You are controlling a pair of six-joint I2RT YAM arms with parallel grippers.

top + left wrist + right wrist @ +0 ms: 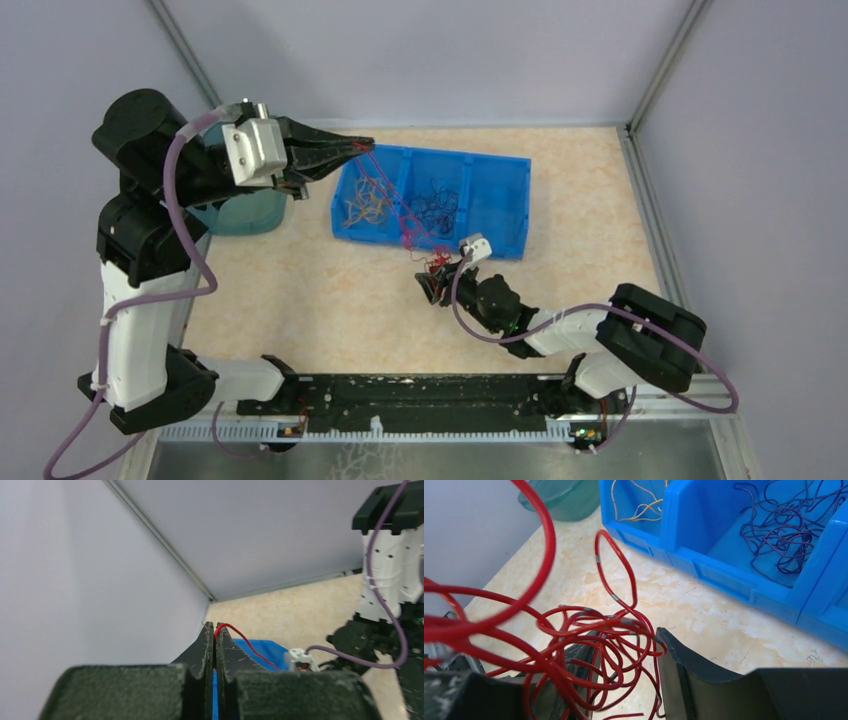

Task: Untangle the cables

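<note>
Jaws of the left gripper (362,146) are clenched on a red cable (551,542) above the blue bin's (497,205) back-left corner. Right gripper (433,287) jaws stand part open around the red tangle just before the bin's near wall, with bare table (300,290) to its left. Orange-yellow cables (365,205) and dark purple cables (435,200) lie inside the bin.

No legible text, label, brand, number or sign appears in any view. The red cables (551,537) bear short grey bands at intervals, without characters; the blue bin (498,205) is unmarked.
</note>
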